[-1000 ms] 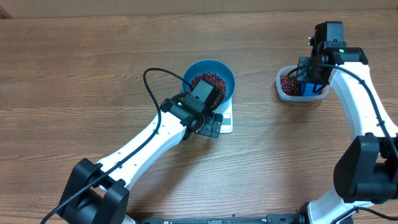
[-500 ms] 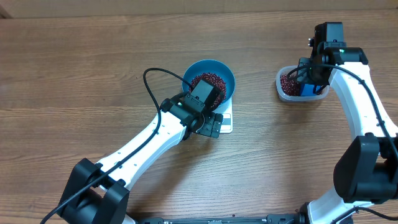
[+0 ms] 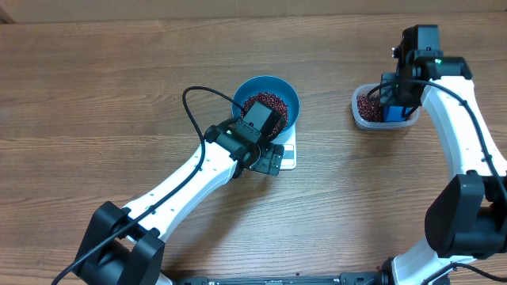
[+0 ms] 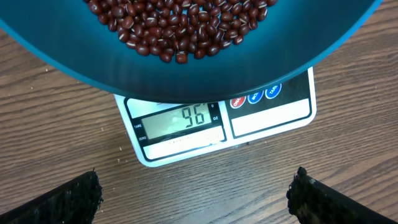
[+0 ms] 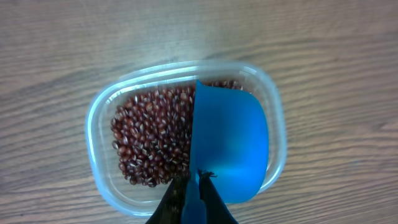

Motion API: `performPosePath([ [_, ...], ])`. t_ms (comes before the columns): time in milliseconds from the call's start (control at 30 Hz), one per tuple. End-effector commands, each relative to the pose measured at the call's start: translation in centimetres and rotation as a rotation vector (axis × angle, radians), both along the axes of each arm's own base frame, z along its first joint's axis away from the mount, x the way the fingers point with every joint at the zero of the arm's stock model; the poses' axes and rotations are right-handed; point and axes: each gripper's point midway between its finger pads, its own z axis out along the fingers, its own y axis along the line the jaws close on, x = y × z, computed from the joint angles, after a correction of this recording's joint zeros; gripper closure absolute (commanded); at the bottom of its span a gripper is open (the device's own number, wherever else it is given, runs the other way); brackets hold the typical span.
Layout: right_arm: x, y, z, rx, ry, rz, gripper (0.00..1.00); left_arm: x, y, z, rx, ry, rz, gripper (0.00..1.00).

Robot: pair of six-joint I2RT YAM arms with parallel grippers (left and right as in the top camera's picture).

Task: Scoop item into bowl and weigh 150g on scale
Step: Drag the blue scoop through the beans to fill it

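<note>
The beans (image 3: 268,103) lie partly in the blue bowl (image 3: 287,93) on the scale (image 4: 267,115), whose display reads 96, short of target. Further beans (image 5: 152,146) sit in the clear tub (image 5: 92,134), well apart to the robot's right. We show the right end effector (image 5: 198,186) clamped on the scoop (image 5: 230,146), with beans just left of it in the wrist view. The left end effector (image 4: 196,202), fingers wide, holds nothing.

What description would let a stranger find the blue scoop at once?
On the right side of the table stands a clear tub of red-brown beans. The scoop sits inside it, handle in the right pincer. Unlike the round blue bowl on the scale, it is small and handled.
</note>
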Motion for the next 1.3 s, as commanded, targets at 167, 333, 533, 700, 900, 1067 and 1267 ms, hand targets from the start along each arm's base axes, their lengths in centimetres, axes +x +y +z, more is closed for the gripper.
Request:
performPosePath([
  [167, 0.5, -0.2, 2.6, -0.039, -0.015, 0.075, 0.96, 0.1, 0.4, -0.3, 0.014, 0.0, 0.012, 0.01],
  [333, 0.0, -0.2, 2.3, -0.064, 0.019, 0.146, 0.96, 0.1, 0.4, -0.3, 0.014, 0.0, 0.012, 0.01],
  [533, 0.0, -0.8, 2.3, -0.108, 0.03, 0.16, 0.96, 0.1, 0.4, -0.3, 0.014, 0.0, 0.012, 0.01],
  [700, -0.1, -1.3, 1.9, -0.141, 0.04, 0.155, 0.96, 0.1, 0.4, -0.3, 0.014, 0.0, 0.012, 0.01],
  [900, 0.1, -0.8, 0.6, -0.118, 0.033, 0.177, 0.96, 0.1, 0.4, -0.3, 0.014, 0.0, 0.012, 0.0],
  [1067, -0.8, 0.0, -1.8, -0.067, 0.067, 0.195, 0.96, 0.1, 0.4, -0.3, 0.014, 0.0, 0.012, 0.0],
  [1267, -1.4, 1.7, -4.2, 0.034, 0.069, 0.199, 0.96, 0.1, 0.4, -0.3, 0.014, 0.0, 0.012, 0.0],
])
